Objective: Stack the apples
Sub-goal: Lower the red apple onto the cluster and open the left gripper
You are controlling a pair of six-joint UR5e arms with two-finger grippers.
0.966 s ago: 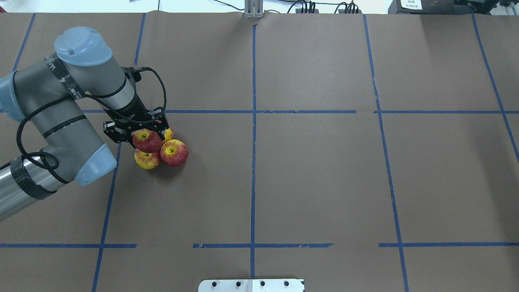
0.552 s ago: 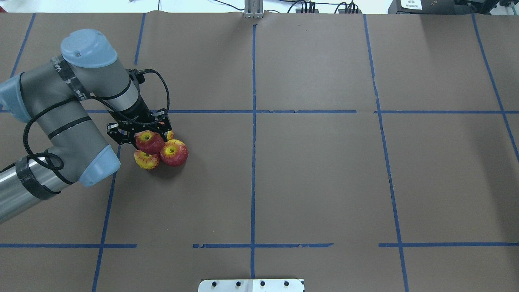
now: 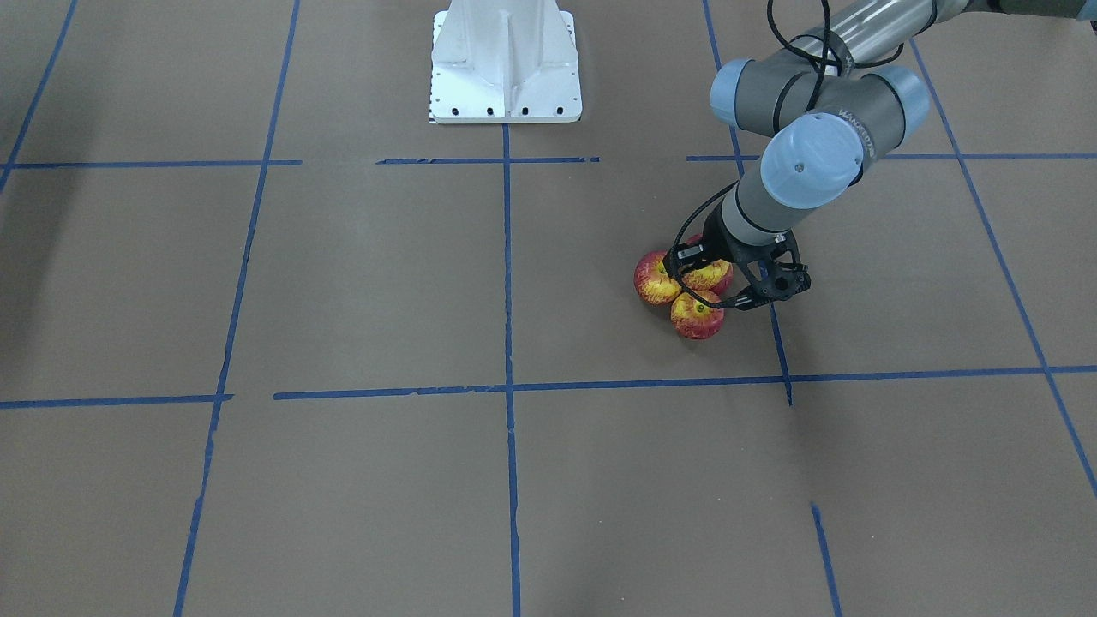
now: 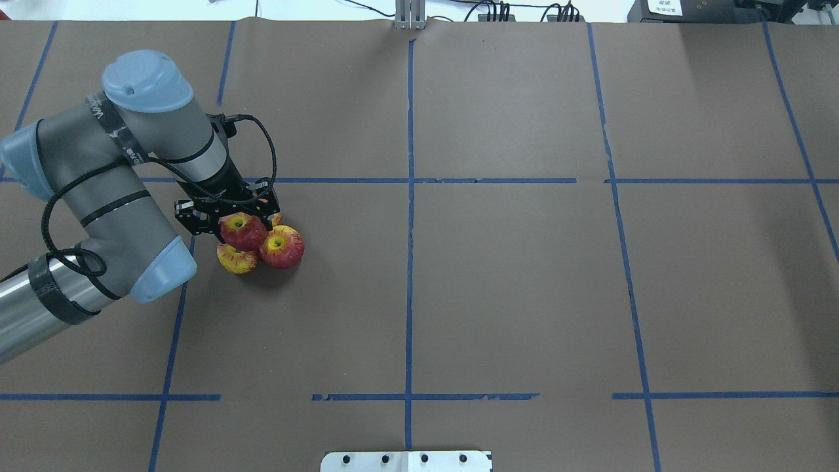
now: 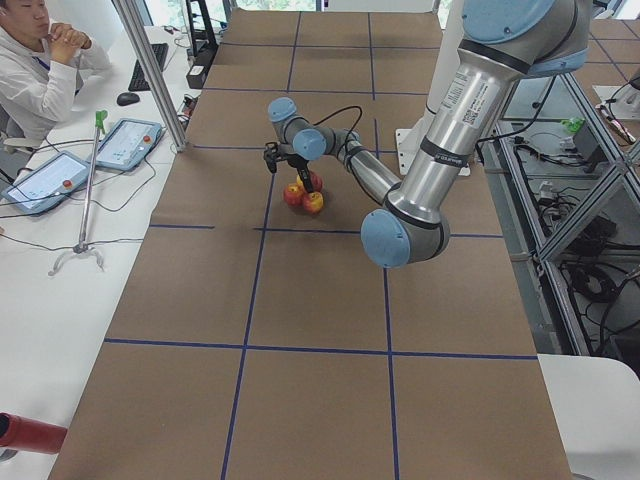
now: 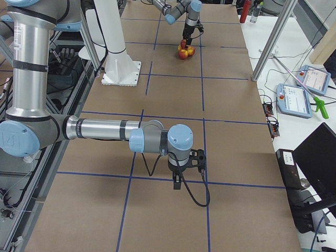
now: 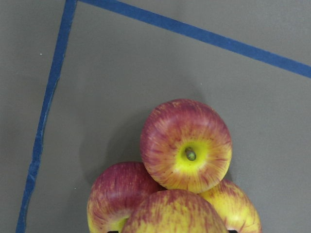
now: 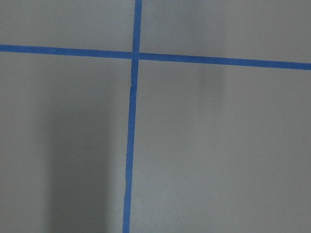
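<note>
Three apples lie bunched on the brown paper: one on the right (image 4: pixel 283 248), one at the front (image 4: pixel 236 261), one mostly hidden behind (image 4: pixel 274 217). My left gripper (image 4: pixel 242 225) is shut on a fourth apple (image 4: pixel 244 233) and holds it over the middle of the bunch. I cannot tell whether it touches them. The left wrist view shows the held apple (image 7: pixel 176 213) at the bottom edge over the three, one of them stem-up (image 7: pixel 187 145). My right gripper (image 6: pixel 179 181) shows only in the exterior right view, low over the paper, and it is open.
Blue tape lines (image 4: pixel 409 196) divide the brown paper into squares. The white robot base (image 3: pixel 506 60) stands at the table's edge. An operator (image 5: pixel 40 70) sits beside tablets (image 5: pixel 125 142) at a side table.
My left gripper has carried its apple a little to the right, onto the middle of the bunch. The three lying apples have not moved.
</note>
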